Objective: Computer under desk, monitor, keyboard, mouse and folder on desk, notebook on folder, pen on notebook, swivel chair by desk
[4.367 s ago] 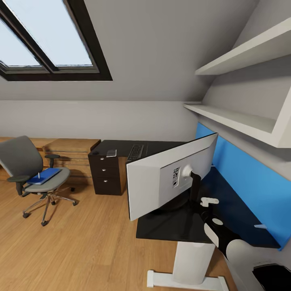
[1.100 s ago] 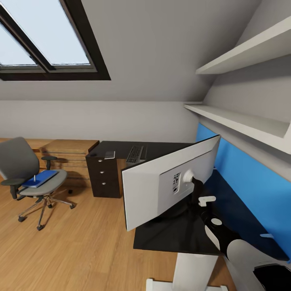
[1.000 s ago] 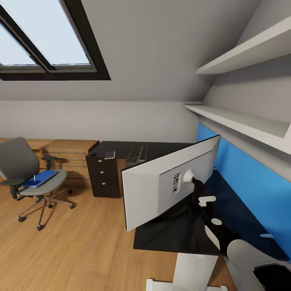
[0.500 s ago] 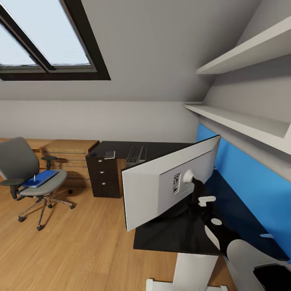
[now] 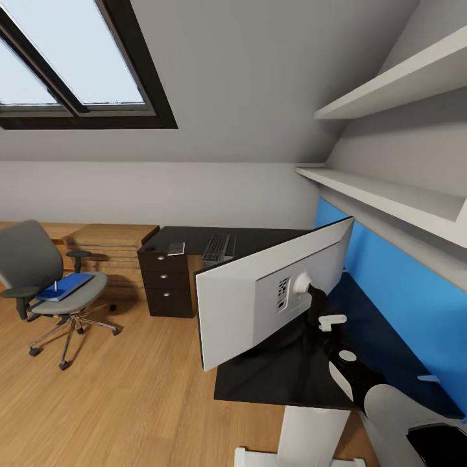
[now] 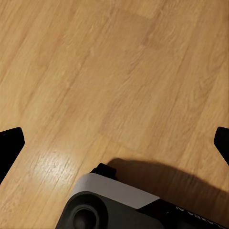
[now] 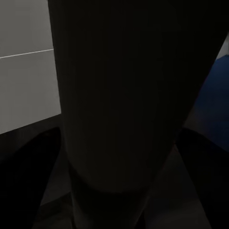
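Glossy black desk (image 5: 272,370) holds the wide white-backed monitor (image 5: 259,298), my right gripper (image 5: 316,310) looks clamped on its black stand, left gripper (image 6: 114,143) spread over floor; yank and it tips.

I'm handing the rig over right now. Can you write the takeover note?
Left claw: open, empty, over bare floor.
Right claw: at the monitor stand; grip cannot be confirmed.
Monitor: over the desk's near end, white back to the head camera.
Keyboard: on the far desk section, a small grey flat item beside it.
Folder: on the swivel chair, which stands apart from the desk.
Done: keyboard on desk.
Left: settle the monitor, move folder, stack notebook and pen, bring chair over.
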Controlling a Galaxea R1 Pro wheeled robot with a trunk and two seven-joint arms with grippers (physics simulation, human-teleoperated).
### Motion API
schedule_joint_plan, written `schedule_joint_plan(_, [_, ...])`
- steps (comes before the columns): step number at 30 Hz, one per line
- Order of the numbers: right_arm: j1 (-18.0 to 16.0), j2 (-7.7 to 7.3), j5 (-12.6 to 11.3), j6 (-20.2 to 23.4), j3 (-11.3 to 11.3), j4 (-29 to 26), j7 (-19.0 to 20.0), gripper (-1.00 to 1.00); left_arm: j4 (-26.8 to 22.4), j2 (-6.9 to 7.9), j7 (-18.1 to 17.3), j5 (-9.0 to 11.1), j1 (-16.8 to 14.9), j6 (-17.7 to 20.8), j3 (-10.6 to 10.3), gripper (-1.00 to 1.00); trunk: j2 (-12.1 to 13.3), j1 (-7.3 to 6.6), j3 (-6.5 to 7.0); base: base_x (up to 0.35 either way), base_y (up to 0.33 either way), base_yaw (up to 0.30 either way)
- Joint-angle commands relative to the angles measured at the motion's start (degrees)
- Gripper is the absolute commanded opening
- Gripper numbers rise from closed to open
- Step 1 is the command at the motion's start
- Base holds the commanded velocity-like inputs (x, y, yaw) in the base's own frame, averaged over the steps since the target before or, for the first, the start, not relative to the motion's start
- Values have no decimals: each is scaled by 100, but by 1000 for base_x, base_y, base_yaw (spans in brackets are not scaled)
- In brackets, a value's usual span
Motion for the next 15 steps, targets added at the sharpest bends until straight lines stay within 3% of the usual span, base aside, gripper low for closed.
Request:
schedule_joint_plan(1, [-4, -4, -66, -20, 49, 3, 18, -100, -7, 7, 29, 61, -2, -35, -36, 100, -5, 1, -6, 0, 0, 0])
schedule_joint_plan(15, [-4, -4, -66, -21, 45, -3, 18, -100, -7, 8, 29, 61, -2, -35, -36, 100, -5, 1, -6, 0, -7, 0])
